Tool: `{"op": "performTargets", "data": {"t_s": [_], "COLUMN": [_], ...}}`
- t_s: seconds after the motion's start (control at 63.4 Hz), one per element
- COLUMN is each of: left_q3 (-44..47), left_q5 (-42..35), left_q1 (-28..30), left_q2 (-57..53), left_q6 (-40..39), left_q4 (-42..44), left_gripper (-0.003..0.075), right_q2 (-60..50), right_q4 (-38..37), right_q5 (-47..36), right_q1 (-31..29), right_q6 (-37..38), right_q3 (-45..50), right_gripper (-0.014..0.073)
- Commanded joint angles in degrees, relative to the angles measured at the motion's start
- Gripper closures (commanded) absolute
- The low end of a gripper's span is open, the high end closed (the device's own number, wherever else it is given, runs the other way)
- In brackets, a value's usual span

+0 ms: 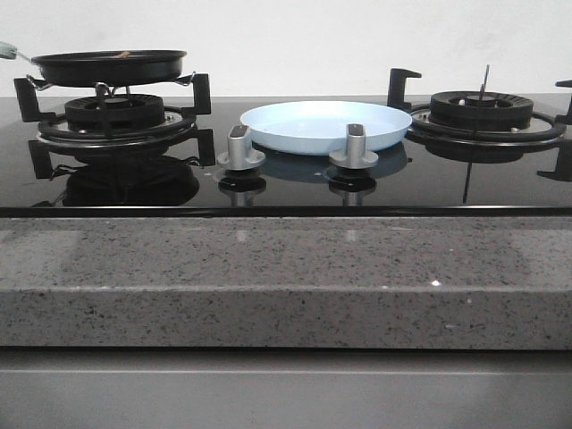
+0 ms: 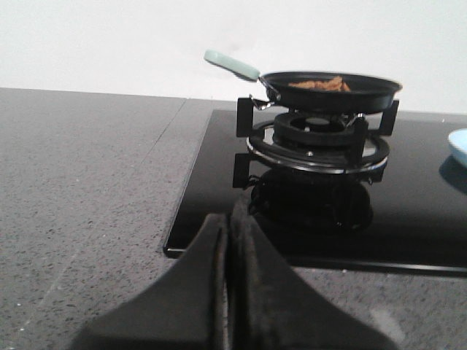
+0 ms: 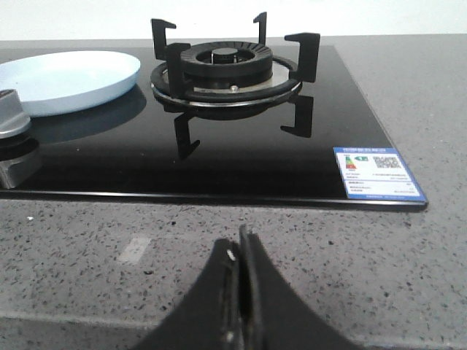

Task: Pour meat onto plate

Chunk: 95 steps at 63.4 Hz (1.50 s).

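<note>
On the far left, a black frying pan point(image 1: 109, 66) sits on the left burner point(image 1: 114, 114) of a glossy black hob point(image 1: 286, 183). The front view shows only its rim side-on with a speck of brown; the left wrist view looks slightly into it and shows the meat point(image 2: 319, 84), a low tan heap lying inside the pan, as well as the pan's pale green handle point(image 2: 231, 64) pointing left. The left gripper point(image 2: 228, 288) appears only in that wrist view: its black fingers are pressed together, empty, over the grey speckled counter point(image 2: 80, 189), nearer than the hob's edge and well apart from pan and meat.

In the middle, the pale-blue plate point(image 1: 325, 125) rests on the hob behind two silver knobs point(image 1: 241, 147), holding nothing.

To the right stands the bare right burner point(image 3: 225, 69). Only the right wrist view shows a blue-and-white label point(image 3: 377, 173) at the hob's near right corner. The right gripper point(image 3: 239, 292) is likewise closed and empty over the counter, well apart from the plate.
</note>
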Motion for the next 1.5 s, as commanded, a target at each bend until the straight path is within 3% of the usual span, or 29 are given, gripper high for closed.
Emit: {"op": "performTargets", "data": {"t_s": [0.0, 0.173, 0.284, 0.631, 0.804, 0.899, 0.978, 0.993, 1.104, 1.183, 1.262, 1.482], "left_q3": [-3.0, -14.7, -21.0, -37.5, -38.1, -38.1, -37.9, -37.9, -37.9, -37.9, -37.8, -37.7], "left_q5": [-4.3, 3.7, 4.8, 14.9, 11.7, 11.3, 11.4, 11.5, 11.5, 11.5, 11.4, 11.3], "left_q1": [0.0, 0.0, 0.0, 0.0, 0.0, 0.0, 0.0, 0.0, 0.0, 0.0, 0.0, 0.0], "left_q2": [-0.8, 2.2, 8.4, 31.5, 33.5, 33.5, 33.5, 33.5, 33.5, 33.5, 33.5, 33.5], "left_q6": [-0.5, -0.5, -0.5, -0.1, -0.1, -0.1, -0.1, -0.1, -0.1, -0.1, -0.1, -0.1], "left_q4": [-4.7, -4.7, -3.8, -2.7, -2.5, -1.6, 0.4, 0.8, 1.2, 1.2, 1.2, 1.2], "left_gripper": [0.0741, 0.0741, 0.0741, 0.0741, 0.0731, 0.0640, 0.0505, 0.0445, 0.0211, 0.0122, 0.0111, 0.0114], "right_q2": [-0.9, 1.0, 5.7, 26.8, 29.5, 29.5, 29.5, 29.5, 29.5, 29.5, 29.5, 29.5], "right_q4": [0.9, 1.9, 0.7, -0.1, -0.1, -0.1, -0.1, -0.1, -0.1, -0.1, -0.1, -0.1], "right_q5": [-4.5, 7.5, 10.4, 10.0, 8.1, 7.9, 7.9, 7.9, 7.9, 7.9, 7.9, 7.9], "right_q1": [-0.5, -0.5, -0.5, -0.5, -0.5, -0.5, -0.5, -0.5, -0.5, -0.5, -0.5, -0.5], "right_q6": [-0.5, -0.4, -0.5, -0.5, -0.5, -0.5, -0.5, -0.5, -0.5, -0.5, -0.5, -0.5], "right_q3": [-3.3, -15.8, -22.8, -37.0, -37.4, -37.4, -37.4, -37.4, -37.4, -37.4, -37.4, -37.4], "right_gripper": [0.0654, 0.0654, 0.0654, 0.0654, 0.0605, 0.0515, 0.0398, 0.0366, 0.0202, 0.0110, 0.0062, 0.0055]}}
